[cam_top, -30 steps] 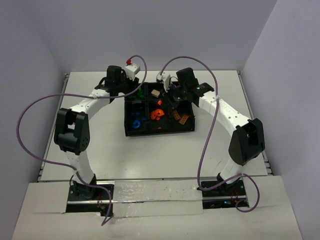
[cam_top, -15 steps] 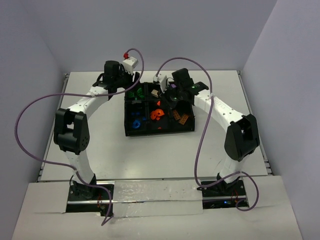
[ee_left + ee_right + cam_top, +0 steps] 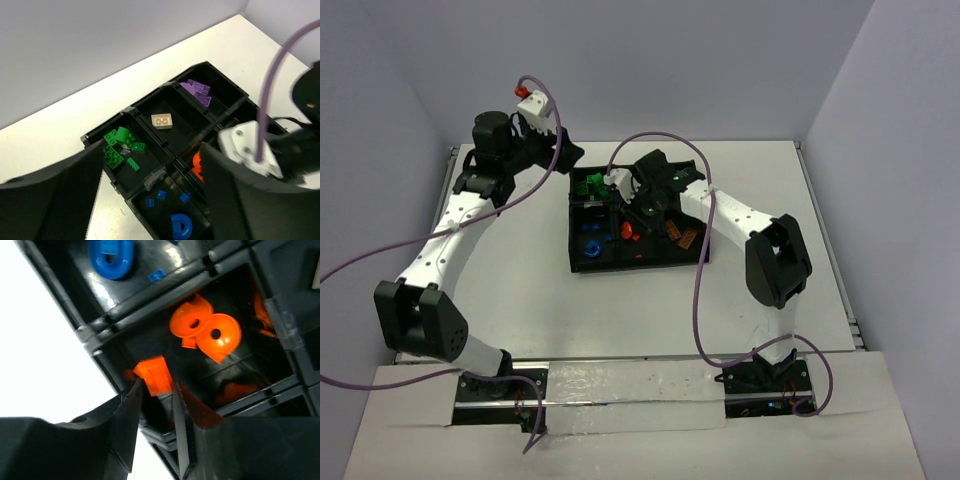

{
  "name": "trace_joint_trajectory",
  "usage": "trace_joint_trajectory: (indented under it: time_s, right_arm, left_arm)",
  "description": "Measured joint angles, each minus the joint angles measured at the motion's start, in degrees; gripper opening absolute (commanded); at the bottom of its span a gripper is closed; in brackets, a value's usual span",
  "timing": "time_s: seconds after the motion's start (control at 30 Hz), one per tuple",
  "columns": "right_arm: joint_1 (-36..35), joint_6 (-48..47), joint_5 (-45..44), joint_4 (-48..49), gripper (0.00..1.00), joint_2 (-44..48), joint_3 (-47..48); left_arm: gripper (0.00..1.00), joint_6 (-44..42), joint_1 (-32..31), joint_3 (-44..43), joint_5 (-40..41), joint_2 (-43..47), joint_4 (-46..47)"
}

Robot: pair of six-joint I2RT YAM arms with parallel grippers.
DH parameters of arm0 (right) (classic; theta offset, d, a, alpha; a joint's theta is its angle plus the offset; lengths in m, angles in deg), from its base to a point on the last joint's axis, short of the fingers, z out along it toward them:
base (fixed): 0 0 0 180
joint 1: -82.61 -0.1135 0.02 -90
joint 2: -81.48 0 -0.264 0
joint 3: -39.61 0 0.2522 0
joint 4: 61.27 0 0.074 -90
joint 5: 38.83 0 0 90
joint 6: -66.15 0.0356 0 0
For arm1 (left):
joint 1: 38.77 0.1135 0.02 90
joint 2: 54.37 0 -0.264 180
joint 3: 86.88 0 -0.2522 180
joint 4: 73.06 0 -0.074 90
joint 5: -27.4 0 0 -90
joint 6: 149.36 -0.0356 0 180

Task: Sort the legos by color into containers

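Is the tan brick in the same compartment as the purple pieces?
No, the tan brick lies alone in the middle compartment of its row; the purple pieces sit in the one beside it.

Tray (image 3: pixel 165 296) — glossy black plastic, legos (image 3: pixel 219 335) — smooth shiny plastic, table (image 3: pixel 760 170) matt white.

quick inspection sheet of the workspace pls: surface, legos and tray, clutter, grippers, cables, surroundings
Surface: white table, with the tray set toward its far middle.
Job's things: black six-compartment tray holding green bricks, one tan brick, purple pieces, blue pieces, orange round pieces and brown pieces, each colour in its own compartment.
Clutter: nothing seen.
Grippers: left gripper is open and empty above the tray. The right gripper is partly open beside an orange brick over the orange compartment.
Cables: purple cables loop off both arms, and the right one arcs above the tray.
Surroundings: plain walls on three sides.
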Motion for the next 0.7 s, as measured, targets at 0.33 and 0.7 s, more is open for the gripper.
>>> trace_joint_trajectory:
  time_s: [0.33, 0.7]
  right_arm:
    - [-0.1, 0.5, -2.6, -0.9, 0.9, -0.9, 0.6]
    - [10.7, 9.8, 1.8, 6.4, 1.0, 16.4, -0.3]
  left_arm:
    - [0.99, 2.4, 7.4, -1.7, -3.9, 0.4, -11.6]
    - [0.99, 3.8, 10.4, -5.1, 3.7, 0.3, -22.2]
